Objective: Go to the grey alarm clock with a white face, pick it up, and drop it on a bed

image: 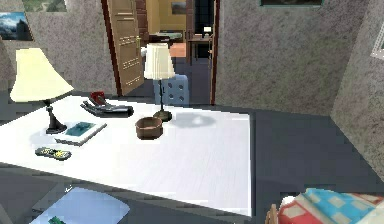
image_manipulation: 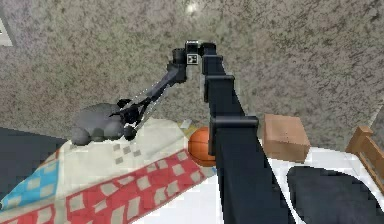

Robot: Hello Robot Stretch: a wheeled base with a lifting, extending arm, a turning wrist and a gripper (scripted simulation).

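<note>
A grey rounded blob (image_manipulation: 93,124) sits at the far end of my gripper (image_manipulation: 128,120), in front of the speckled wall and just over the edge of a bed's patchwork quilt (image_manipulation: 110,185). Its shape is too vague to call it the alarm clock. The blob's lower edge meets the quilt in the picture, so I cannot tell whether the gripper holds it. The dark arm (image_manipulation: 235,140) rises from the bottom edge and bends left toward the blob.
On the bed lie an orange ball (image_manipulation: 202,146), a cardboard box (image_manipulation: 287,136) and a dark pillow (image_manipulation: 335,195). In the forward view, a white table (image: 200,150) carries two lamps (image: 40,80) (image: 157,70), a book (image: 80,131), a brown bowl (image: 150,126) and a remote (image: 47,152). An open doorway (image: 175,45) lies beyond.
</note>
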